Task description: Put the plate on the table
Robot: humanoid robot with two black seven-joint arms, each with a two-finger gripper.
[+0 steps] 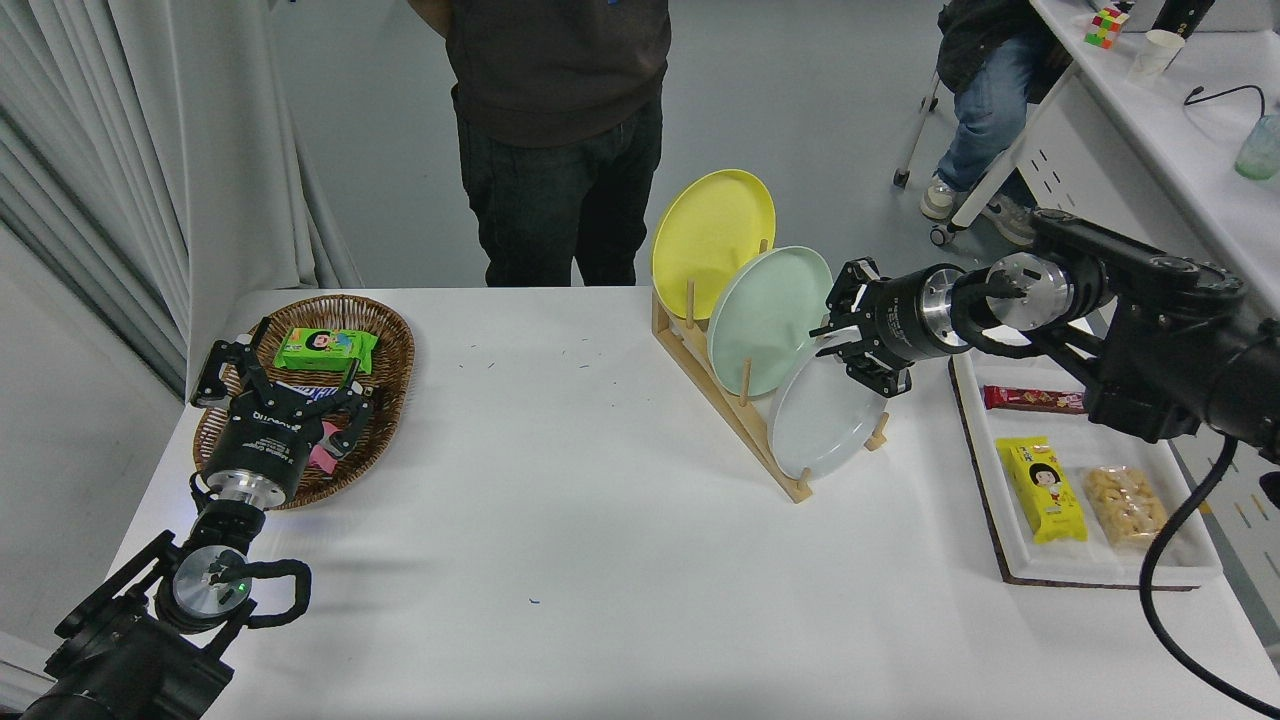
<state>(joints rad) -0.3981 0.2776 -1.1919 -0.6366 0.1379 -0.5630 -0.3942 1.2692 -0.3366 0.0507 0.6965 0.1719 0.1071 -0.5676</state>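
Note:
The pale grey plate (820, 420) stands on edge in the front slot of a wooden rack (775, 460), on the white table (560, 520). A mint-green plate (765, 315) and a yellow plate (712, 238) stand behind it. My right gripper (852, 338) comes in from the right, nearly closed, with its fingers at the grey plate's upper right rim. I cannot tell whether they touch it. My left gripper (278, 378) is parked open over the wicker basket at the lower left.
A wicker basket (385, 340) holds snack packs at the left. A white tray (1100, 570) with snack packs lies at the right edge. A person (560, 140) stands at the far side, and another sits by a white desk (1180, 130) at the top right.

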